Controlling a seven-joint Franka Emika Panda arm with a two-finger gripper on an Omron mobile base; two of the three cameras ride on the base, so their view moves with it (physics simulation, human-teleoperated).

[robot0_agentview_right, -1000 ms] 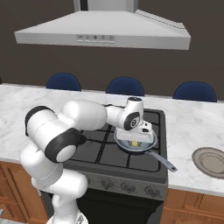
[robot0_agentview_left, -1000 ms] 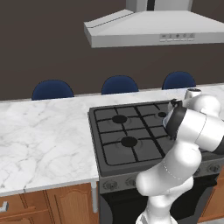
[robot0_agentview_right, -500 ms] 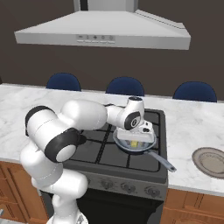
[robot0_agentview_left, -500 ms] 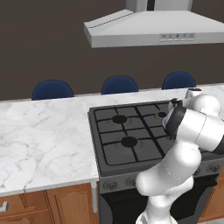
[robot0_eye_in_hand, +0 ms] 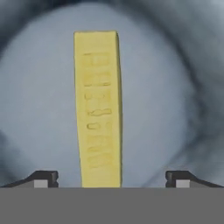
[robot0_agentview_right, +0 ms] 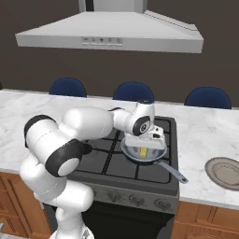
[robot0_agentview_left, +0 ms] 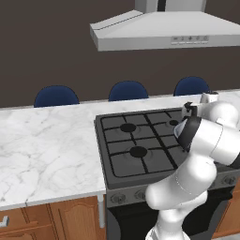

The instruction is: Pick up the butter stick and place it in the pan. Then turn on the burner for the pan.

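The butter stick (robot0_eye_in_hand: 97,109), a pale-yellow block, lies flat on the grey-blue floor of the pan (robot0_eye_in_hand: 170,100). My gripper (robot0_eye_in_hand: 112,177) hangs just above it, open, with its two fingertips (robot0_eye_in_hand: 42,177) spread wide on either side and not touching the stick. From the right base view the pan (robot0_agentview_right: 158,158) sits on the front right burner with its long handle pointing to the front right. The butter stick (robot0_agentview_right: 143,151) shows inside it, under my gripper (robot0_agentview_right: 145,140).
The black gas stove (robot0_agentview_left: 136,150) has a row of knobs (robot0_agentview_right: 135,200) along its front panel. A brown plate (robot0_agentview_right: 226,172) rests on the marble counter right of the stove. The range hood (robot0_agentview_right: 112,35) hangs overhead. Blue chair backs (robot0_agentview_right: 134,91) stand behind the counter.
The jaws have gone from shut to wide open and have let go of the butter stick, which now lies in the pan. The arm has barely moved.
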